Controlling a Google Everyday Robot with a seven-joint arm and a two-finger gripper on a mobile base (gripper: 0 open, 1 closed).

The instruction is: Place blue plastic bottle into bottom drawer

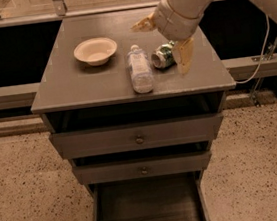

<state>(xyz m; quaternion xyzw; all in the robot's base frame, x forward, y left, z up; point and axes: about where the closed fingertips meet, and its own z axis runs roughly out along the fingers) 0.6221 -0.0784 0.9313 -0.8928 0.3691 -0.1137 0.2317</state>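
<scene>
The blue plastic bottle (139, 70) lies on its side on top of the grey cabinet (75, 85), cap pointing to the back. A crushed green can (162, 56) lies just right of it. My gripper (164, 40) hangs over the can, at the cabinet's right half, with one yellowish finger (184, 55) in front of the can and the other (143, 25) behind it. The fingers are spread wide and hold nothing. The bottom drawer (148, 204) is pulled out below, a grey tray with nothing in it.
A beige bowl (95, 51) sits on the cabinet top at the left. Two knobbed drawers (139, 138) are slightly pulled out above the bottom one. A cable (261, 47) hangs at the right. The floor is speckled terrazzo.
</scene>
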